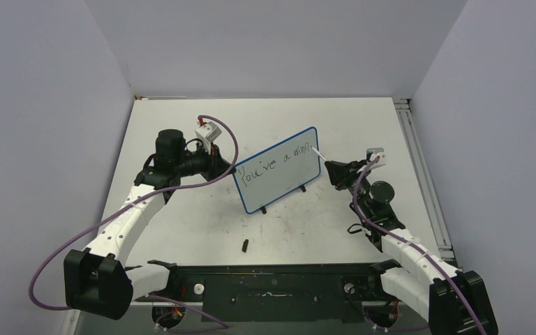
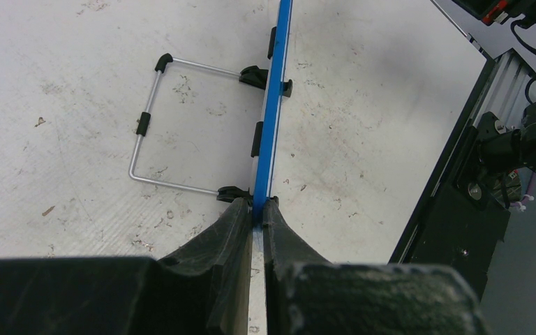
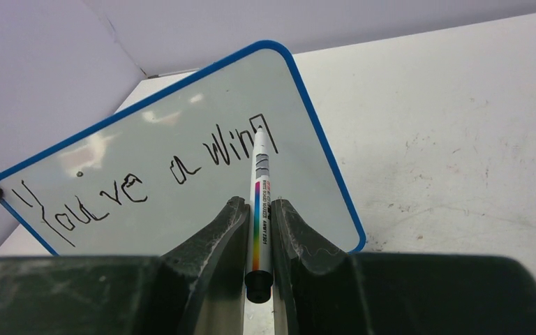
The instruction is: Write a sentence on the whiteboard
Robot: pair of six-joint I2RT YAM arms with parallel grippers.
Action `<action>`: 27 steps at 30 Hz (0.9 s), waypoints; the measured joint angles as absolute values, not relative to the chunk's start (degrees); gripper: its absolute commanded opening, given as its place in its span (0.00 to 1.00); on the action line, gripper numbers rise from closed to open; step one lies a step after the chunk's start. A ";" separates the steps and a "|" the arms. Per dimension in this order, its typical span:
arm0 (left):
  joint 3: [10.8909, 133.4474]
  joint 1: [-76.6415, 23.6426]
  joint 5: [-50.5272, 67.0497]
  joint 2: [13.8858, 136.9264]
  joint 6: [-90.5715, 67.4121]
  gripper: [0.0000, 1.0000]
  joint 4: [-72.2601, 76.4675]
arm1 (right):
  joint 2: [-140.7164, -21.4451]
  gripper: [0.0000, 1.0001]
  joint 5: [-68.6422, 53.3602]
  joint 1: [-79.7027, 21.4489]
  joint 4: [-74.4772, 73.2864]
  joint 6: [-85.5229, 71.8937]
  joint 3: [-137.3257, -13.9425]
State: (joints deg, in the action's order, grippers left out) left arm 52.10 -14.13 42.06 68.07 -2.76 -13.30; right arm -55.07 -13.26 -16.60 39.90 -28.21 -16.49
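Note:
The whiteboard [image 1: 279,171] stands tilted on black feet at mid table, blue framed. It reads "You've a winn" [image 1: 279,162] in slanting black letters; the right wrist view shows the sentence [image 3: 139,185] too. My left gripper [image 1: 218,162] is shut on the board's left blue edge [image 2: 269,139]. My right gripper [image 1: 331,169] is shut on a white marker [image 3: 259,202] with a rainbow stripe. The marker tip touches the board at the last letter [image 3: 258,132], near the upper right corner [image 1: 315,148].
A small black marker cap [image 1: 246,245] lies on the table in front of the board. A wire stand [image 2: 155,132] props the board from behind. A black rail [image 1: 279,276] runs along the near edge, a metal rail [image 1: 419,160] on the right.

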 measured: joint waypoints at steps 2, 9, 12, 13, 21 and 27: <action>52.12 -14.13 42.04 68.07 -2.76 0.00 -13.30 | -54.11 0.05 -13.15 -16.60 39.83 -28.01 -16.51; 52.10 -14.13 42.04 68.07 -2.76 0.00 -13.32 | -56.51 0.05 -12.88 -16.60 40.51 -27.68 -16.60; 52.10 -14.13 42.06 68.07 -2.76 0.00 -13.32 | -58.74 0.05 -12.91 -16.60 41.01 -27.68 -16.60; 52.10 -14.13 42.06 68.07 -2.76 0.00 -13.32 | -59.37 0.05 -12.91 -16.60 41.17 -27.68 -16.60; 52.10 -14.13 42.06 68.07 -2.76 0.00 -13.30 | -60.66 0.05 -12.91 -16.60 43.29 -27.75 -16.62; 52.10 -14.13 42.06 68.07 -2.76 0.00 -13.32 | -60.66 0.05 -12.93 -16.60 43.55 -27.73 -16.67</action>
